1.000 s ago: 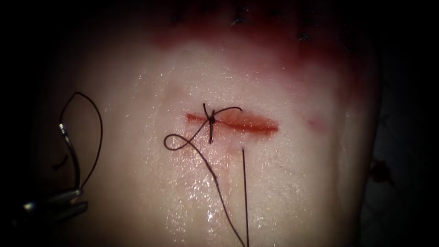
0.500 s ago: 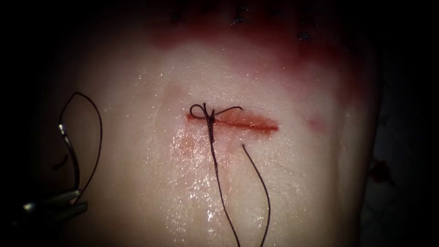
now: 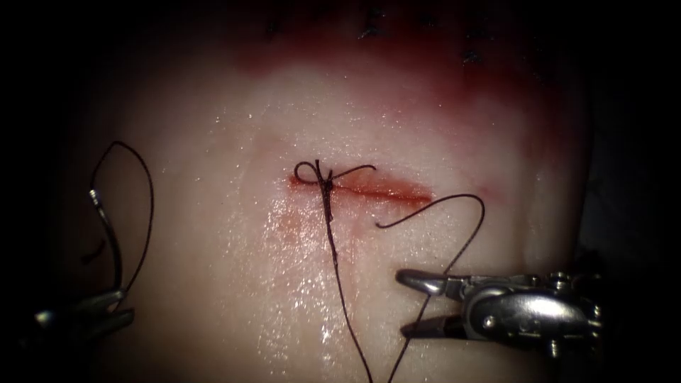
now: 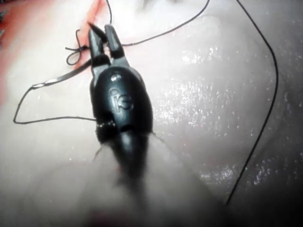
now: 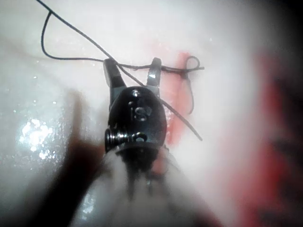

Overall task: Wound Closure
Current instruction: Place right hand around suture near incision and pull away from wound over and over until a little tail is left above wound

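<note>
Saw the tissue [image 3: 213,284] wet, its cut [image 3: 383,190] knotted at the left end. Found the right tool [image 3: 404,303] below the cut, jaws apart, holding nothing, thread [image 3: 464,245] crossing between them. Found the left tool [image 3: 129,307] far left, clamped on the needle [image 3: 113,248] near one end, not in the tissue (housing stamped "is").

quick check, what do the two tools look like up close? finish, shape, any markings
The right hand is bright bare metal: two slim tapered jaws on a rounded, riveted wrist block. In the right wrist view its housing reads dark, with a stamped mark and a ridged screw head beside it. The left hand is grey metal with thin jaws; its wrist view shows a glossy black oval housing carrying a stamped logo, and pointed jaws.
</note>
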`<move>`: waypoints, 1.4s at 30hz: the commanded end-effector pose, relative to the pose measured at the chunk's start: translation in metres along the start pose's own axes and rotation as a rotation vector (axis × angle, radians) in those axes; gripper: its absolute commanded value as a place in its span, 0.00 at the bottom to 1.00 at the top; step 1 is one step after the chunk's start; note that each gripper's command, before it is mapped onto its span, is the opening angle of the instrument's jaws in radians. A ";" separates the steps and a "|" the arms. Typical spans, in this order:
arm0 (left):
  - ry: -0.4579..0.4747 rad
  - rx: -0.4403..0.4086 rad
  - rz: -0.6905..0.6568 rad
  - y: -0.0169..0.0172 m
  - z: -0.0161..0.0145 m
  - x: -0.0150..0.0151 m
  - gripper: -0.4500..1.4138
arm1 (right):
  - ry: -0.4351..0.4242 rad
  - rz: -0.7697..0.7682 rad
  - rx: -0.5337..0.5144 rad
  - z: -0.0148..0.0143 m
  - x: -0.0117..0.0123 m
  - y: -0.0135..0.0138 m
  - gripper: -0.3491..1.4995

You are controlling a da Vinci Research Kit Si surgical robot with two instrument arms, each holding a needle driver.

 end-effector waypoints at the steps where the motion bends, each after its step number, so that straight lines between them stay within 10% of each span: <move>1: -0.007 0.000 -0.009 -0.0003 0.0002 -0.0002 0.05 | 0.007 0.004 -0.016 -0.0007 0.0002 0.0002 0.99; 17: -0.075 0.198 0.168 -0.0116 -0.0084 0.0019 0.05 | -0.021 0.063 -0.077 -0.0094 -0.0009 -0.0020 0.99; 33: -0.013 0.105 0.125 -0.0048 -0.0029 0.0013 0.05 | -0.047 -0.043 -0.025 0.0039 -0.0116 0.0035 0.97; 42: -0.005 0.078 0.099 -0.0028 -0.0015 0.0003 0.05 | -0.037 -0.076 0.008 0.0073 -0.0117 0.0019 0.93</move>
